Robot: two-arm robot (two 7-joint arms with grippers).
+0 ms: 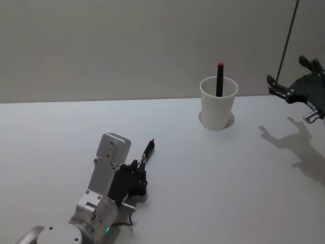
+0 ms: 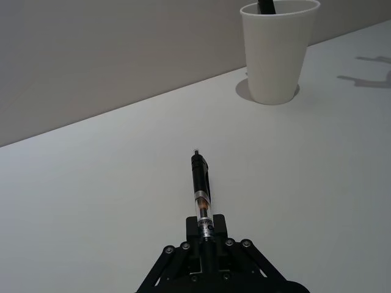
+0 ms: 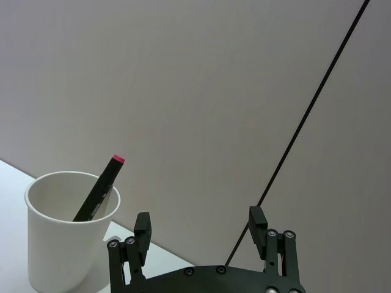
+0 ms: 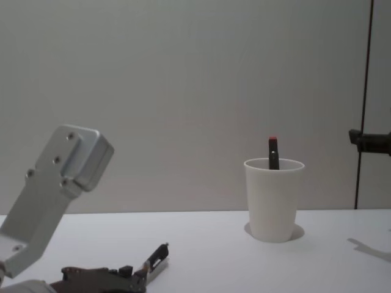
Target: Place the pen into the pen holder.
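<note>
The pen (image 2: 201,183), pinched at one end by the closed fingers of the left gripper (image 2: 206,241), sits low, well apart from the pen holder (image 1: 218,107). Held so, it could pivot, strike the rim or tip it. Right of the holder, the right gripper (image 1: 299,84) hangs, fingers open.

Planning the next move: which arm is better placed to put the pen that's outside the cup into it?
Left. The left tool is shut on the pen, pointing toward the cup. The right tool hangs open and empty, right of the cup.
</note>
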